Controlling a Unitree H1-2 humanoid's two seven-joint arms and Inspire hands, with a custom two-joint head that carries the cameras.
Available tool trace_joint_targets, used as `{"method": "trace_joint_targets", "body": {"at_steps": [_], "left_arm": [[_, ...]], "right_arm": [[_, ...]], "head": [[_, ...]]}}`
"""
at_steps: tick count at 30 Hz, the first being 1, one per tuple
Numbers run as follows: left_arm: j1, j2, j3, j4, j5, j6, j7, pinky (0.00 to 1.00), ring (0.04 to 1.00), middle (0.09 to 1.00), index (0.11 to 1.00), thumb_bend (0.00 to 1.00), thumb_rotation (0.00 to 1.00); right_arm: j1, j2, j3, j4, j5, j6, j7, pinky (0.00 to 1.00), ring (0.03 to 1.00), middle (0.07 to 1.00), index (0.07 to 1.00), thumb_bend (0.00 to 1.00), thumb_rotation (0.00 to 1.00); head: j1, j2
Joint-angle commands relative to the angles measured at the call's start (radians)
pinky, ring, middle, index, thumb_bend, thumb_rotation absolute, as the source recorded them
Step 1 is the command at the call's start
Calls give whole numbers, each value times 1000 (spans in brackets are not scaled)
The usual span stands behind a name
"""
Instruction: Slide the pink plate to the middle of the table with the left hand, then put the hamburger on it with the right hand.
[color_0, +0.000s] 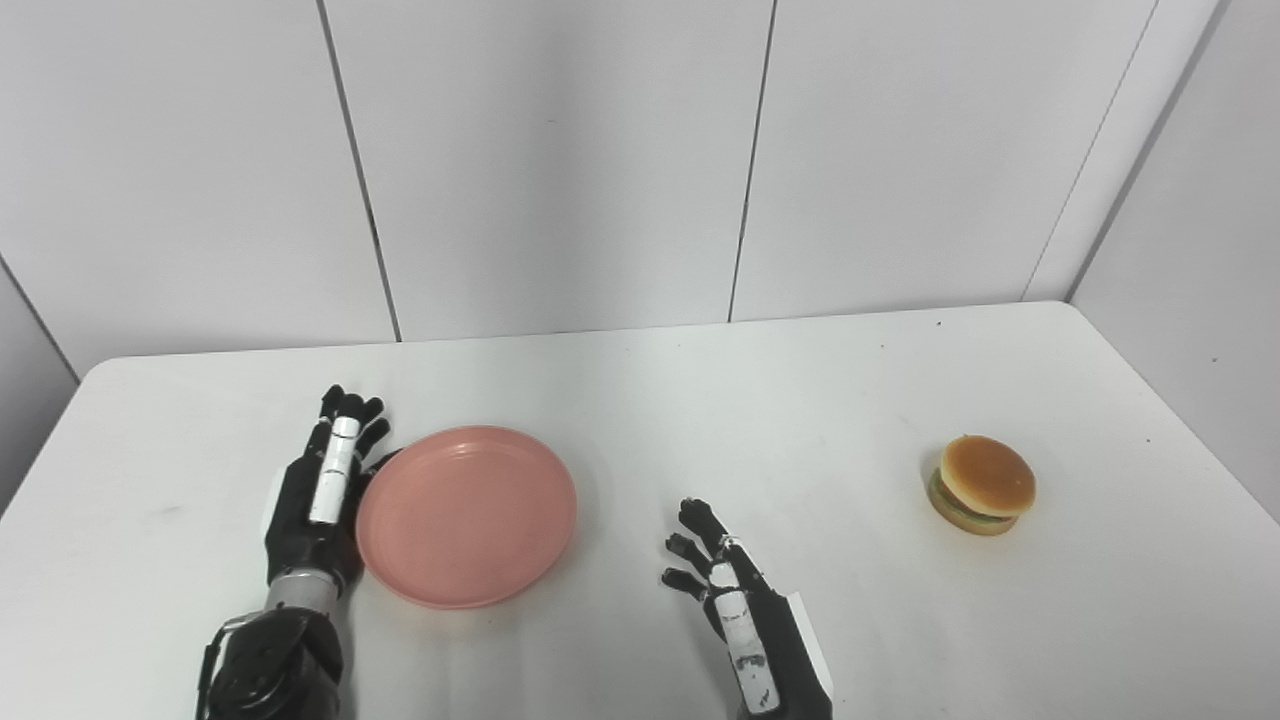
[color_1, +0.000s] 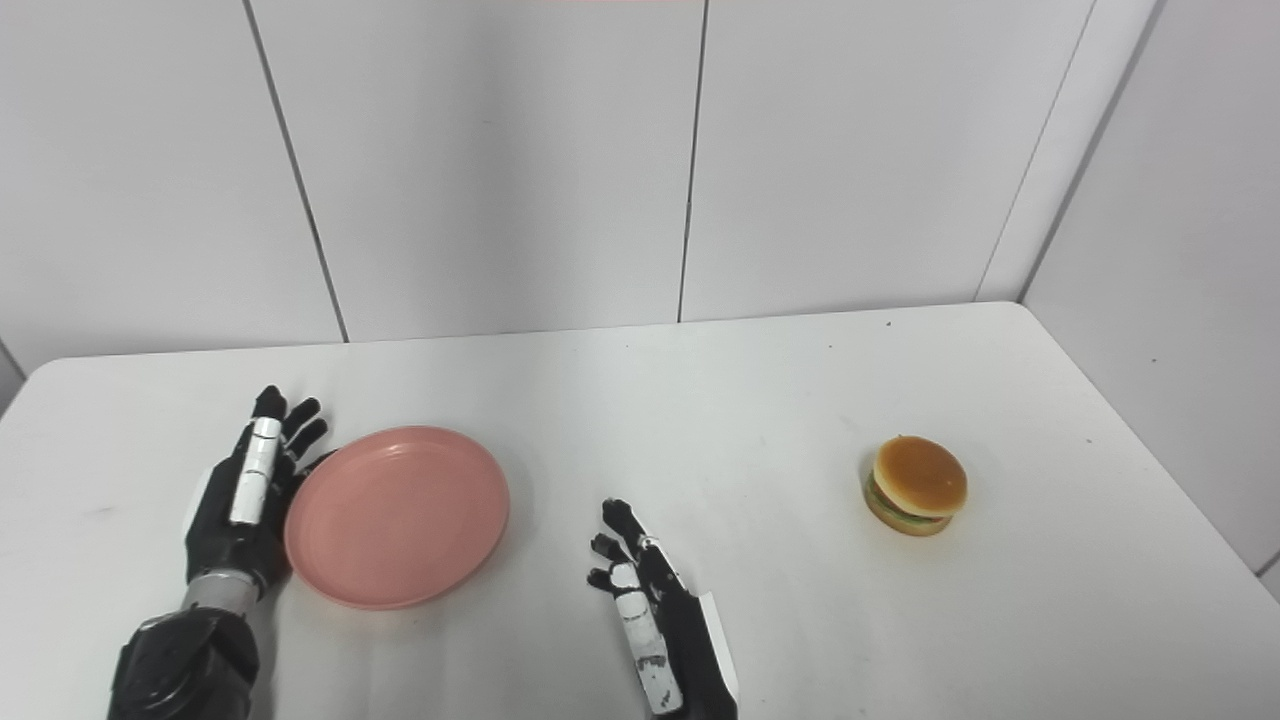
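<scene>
Table (color_0: 640, 390) white. Pink plate (color_0: 466, 515) left of table's middle. Left hand (color_0: 318, 500) flat against plate's left rim, fingers spread, gripping nothing. Right hand (color_0: 735, 600) right of plate, likewise empty. Hamburger (color_0: 981, 484) far right of plate.

- Left hand (color_0: 318, 500): stands edge-on against the left rim of the pink plate (color_0: 466, 515); palm and thumb side face the plate and are hidden, so actual contact with the rim cannot be told.
- Left forearm: cut off by the bottom picture edge, below and left of the plate.
- Right hand (color_1: 655, 600): right of the plate; wrist and arm cut off by the bottom edge; palm side out of sight.
- Desk (color_0: 800, 400): near edge and front corners, on the plate's near side, lie outside both views.
- Hamburger (color_1: 915, 485): far right of the plate; filling layers too small to identify.
</scene>
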Motion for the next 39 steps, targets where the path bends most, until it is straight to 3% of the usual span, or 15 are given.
{"method": "trace_joint_targets", "body": {"at_steps": [1,18,29,36,39], "left_arm": [[2,-17,-6,-30,-3,30,2,725,907,890,975,785,743],[5,-35,-4,-61,-9,55,-9,753,894,879,964,832,725],[-1,-23,10,-37,-25,42,-26,764,914,892,974,804,711],[-14,-17,14,3,-21,21,-34,778,923,901,986,775,715],[-21,-22,14,18,-24,19,-35,775,910,891,983,784,711]], "right_arm": [[181,17,6,-64,-3,-5,-10,811,870,921,882,749,970],[178,16,20,-58,-14,-3,-28,818,875,925,894,762,984],[174,-9,9,-107,-95,-68,-55,819,892,927,914,677,968],[120,-55,-44,-215,-231,-62,-62,842,904,929,923,672,989],[36,-141,-124,-230,-363,-74,-43,864,909,928,926,653,985]], "head": [[6,-1],[-28,-7],[-35,-11],[-59,-26],[-60,-29]]}}
